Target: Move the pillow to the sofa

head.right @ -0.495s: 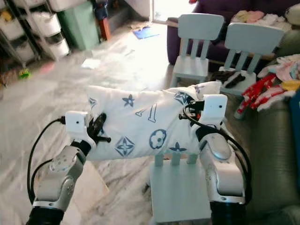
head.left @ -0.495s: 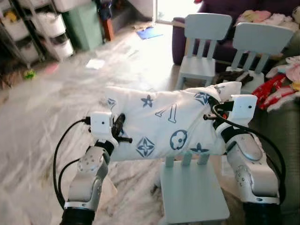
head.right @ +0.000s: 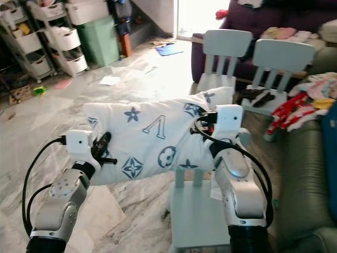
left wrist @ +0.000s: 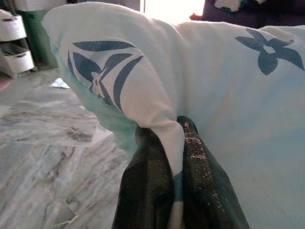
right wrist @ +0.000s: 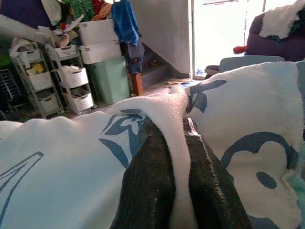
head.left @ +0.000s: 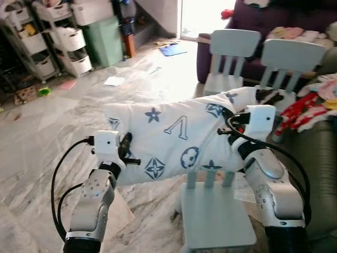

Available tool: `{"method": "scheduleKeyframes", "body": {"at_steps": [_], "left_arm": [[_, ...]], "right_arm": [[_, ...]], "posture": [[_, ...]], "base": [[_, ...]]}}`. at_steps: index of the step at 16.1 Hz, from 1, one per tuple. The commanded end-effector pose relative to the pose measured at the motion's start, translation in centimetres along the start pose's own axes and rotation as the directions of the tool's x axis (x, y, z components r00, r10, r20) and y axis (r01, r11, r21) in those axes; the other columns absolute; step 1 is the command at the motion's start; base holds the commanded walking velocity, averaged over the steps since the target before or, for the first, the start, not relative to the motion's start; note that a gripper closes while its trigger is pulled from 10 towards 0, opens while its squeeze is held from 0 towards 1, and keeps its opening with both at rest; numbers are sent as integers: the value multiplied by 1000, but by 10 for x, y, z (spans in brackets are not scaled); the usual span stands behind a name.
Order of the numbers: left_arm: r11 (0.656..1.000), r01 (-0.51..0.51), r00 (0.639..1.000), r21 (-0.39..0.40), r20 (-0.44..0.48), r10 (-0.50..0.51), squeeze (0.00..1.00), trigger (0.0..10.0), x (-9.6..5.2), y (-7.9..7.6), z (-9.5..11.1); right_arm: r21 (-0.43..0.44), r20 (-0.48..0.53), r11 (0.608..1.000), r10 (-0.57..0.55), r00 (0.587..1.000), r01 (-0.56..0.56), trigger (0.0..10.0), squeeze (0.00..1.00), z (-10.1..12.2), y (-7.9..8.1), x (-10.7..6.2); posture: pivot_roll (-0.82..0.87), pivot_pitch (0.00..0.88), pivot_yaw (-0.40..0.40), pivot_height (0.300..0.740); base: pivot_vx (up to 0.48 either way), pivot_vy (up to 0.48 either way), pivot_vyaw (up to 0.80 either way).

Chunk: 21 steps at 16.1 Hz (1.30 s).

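ahead: two pale chairs [head.left: 234, 52] block sofa [head.left: 274, 21] | below: small chair [head.left: 213, 211] | left: open floor [head.left: 47, 132]

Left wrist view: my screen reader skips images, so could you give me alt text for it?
The left gripper has its two black fingers shut on a pinched fold of the white pillow, which carries dark blue flower and star prints. Behind the pillow lie a grey marble floor and white storage drawers.

two silver metal arms with rounded jointed segments and small screw holes, black bands at the bases. white boxy camera housing on each wrist, black looped cables running along both. left gripper [left wrist: 176, 179] and right gripper [right wrist: 177, 183]: long black textured fingers.
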<state>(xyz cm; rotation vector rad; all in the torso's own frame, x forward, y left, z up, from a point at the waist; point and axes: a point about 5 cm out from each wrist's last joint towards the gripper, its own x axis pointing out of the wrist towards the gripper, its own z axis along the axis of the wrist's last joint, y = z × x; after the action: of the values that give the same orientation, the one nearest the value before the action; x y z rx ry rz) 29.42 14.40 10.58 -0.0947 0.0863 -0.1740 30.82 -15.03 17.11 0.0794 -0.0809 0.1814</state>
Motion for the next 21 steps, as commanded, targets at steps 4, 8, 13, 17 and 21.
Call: {"method": "scheduleKeyframes", "body": {"at_steps": [4,8,13,17,21], "left_arm": [[999,-40,999,-24,-21,40,0,10000,1,9,-1],[998,-47,998,-42,-31,46,0,10000,0,9,-2],[997,-31,999,-71,-46,28,0,10000,-1,6,-5],[996,-26,998,-85,-55,21,0,10000,-2,4,-6],[996,-20,998,-92,-58,15,0,10000,-2,2,-6]], "right_arm": [[14,-2,1000,22,1000,-22,10000,0,2,3,1],[11,-4,999,43,999,-43,10000,0,2,6,1],[6,-14,999,54,998,-54,10000,0,1,6,1],[-2,-18,999,54,998,-54,10000,0,2,4,1],[-6,-20,999,53,998,-53,10000,0,2,3,1]], "posture": [[-217,0,42,740],[-214,0,36,740],[-215,0,28,740],[-216,0,25,740],[-217,0,22,740]], "base": [[0,0,-164],[0,0,-708],[0,0,0],[0,457,0],[0,480,0]]}}
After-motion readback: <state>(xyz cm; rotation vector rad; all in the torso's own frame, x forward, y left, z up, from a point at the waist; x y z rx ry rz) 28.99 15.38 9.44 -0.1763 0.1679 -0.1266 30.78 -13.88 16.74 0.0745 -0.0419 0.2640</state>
